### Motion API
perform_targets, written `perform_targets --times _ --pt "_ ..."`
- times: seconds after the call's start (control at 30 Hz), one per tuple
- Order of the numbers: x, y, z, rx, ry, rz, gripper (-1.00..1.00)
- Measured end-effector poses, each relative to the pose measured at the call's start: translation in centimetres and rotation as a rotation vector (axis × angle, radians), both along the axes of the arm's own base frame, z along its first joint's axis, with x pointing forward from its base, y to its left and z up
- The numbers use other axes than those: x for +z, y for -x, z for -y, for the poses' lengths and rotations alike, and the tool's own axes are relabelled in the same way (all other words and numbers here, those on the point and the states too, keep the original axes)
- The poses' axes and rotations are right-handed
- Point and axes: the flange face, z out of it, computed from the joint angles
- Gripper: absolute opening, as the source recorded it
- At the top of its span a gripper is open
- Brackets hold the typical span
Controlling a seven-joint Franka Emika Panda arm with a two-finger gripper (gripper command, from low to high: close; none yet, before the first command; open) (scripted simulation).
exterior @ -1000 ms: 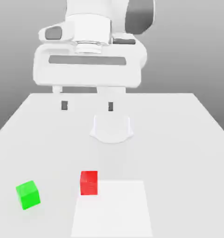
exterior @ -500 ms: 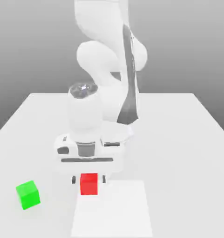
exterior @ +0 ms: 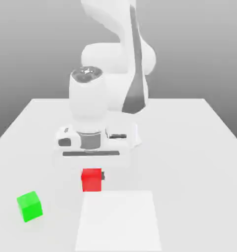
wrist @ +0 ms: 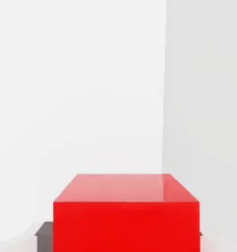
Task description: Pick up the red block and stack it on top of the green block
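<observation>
In the lower left of the exterior view the green block [exterior: 30,206] sits on the pale surface [exterior: 199,147], in the same spot as a second ago and well apart from everything else. Right of it, near the frame's lower middle, the red block [exterior: 91,179] now hangs a little higher in the picture than half a second ago, just above the brighter white patch [exterior: 119,220] it had been resting on. The claw [exterior: 92,176] is clamped narrowly on the red block, a dark finger [exterior: 103,175] showing at its right side; a second ago the claw stood wide and high above the surface. In the hand view the red block [wrist: 126,211] sits close, dark pads [wrist: 43,229] at its flanks.
</observation>
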Motion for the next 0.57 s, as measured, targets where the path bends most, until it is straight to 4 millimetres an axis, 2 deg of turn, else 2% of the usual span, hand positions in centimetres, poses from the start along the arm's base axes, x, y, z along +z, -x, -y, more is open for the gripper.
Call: perform_targets --times 0.13,0.27,0.33,0.43,0.47,0.57 --pt "1.4 -1.4 6.5 -0.323 0.0 0.0 -1.0" --pt "2.7 -1.8 13.1 -0.635 0.0 0.0 -1.0" --pt "1.3 -2.2 13.9 -0.675 -0.001 0.001 -1.0" --pt "-2.1 -2.3 14.0 -0.684 0.0 0.0 -1.0" --pt "-3.0 -2.3 14.0 -0.685 0.0 0.0 1.0" --pt "-3.0 -2.3 14.0 -0.685 0.0 0.0 1.0"
